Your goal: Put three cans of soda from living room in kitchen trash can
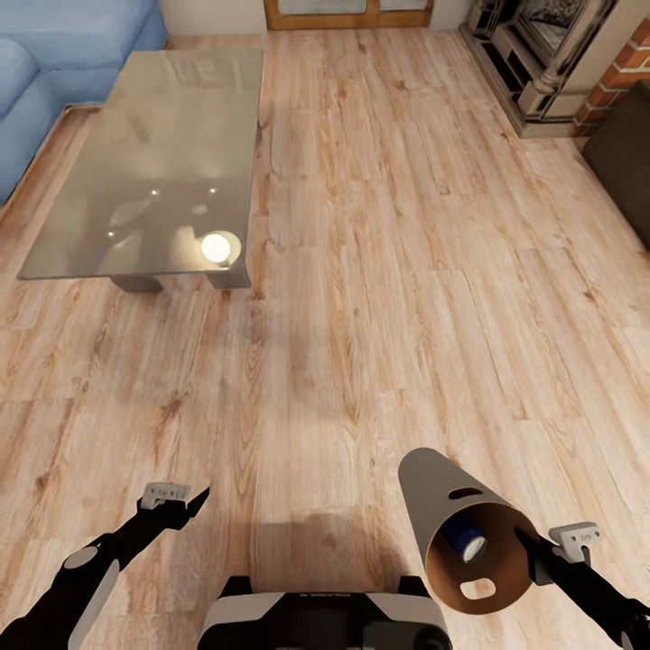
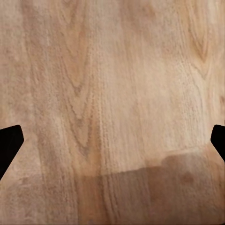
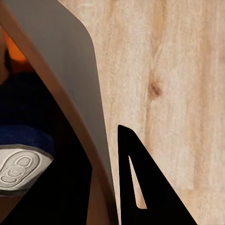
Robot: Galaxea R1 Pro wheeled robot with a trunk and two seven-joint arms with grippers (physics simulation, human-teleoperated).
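The right gripper (image 1: 533, 552) is clamped on the rim of the tash can (image 1: 451, 515), one finger (image 3: 140, 187) lying on the outer wall while the other sits inside, so the bin hangs tilted with its open mouth turned toward the robot and its narrow base pointing away over the floor (image 1: 379, 271). The bin is a tapered round shape, grey outside and brown within, with oval handle cut-outs near the rim. Inside it lies a dark blue can of soda (image 1: 468, 542), its silver top with pull tab facing outward; the right wrist view shows an orange can (image 3: 14, 51) deeper in behind it. The left gripper (image 1: 185, 501) stands wide open with nothing between its fingertips, hovering over bare light wood planks. Farther off stands the glass-topped low table (image 1: 144, 153), beside the blue sofa (image 1: 54, 54), with the brick fireplace (image 1: 560, 63) across the room.
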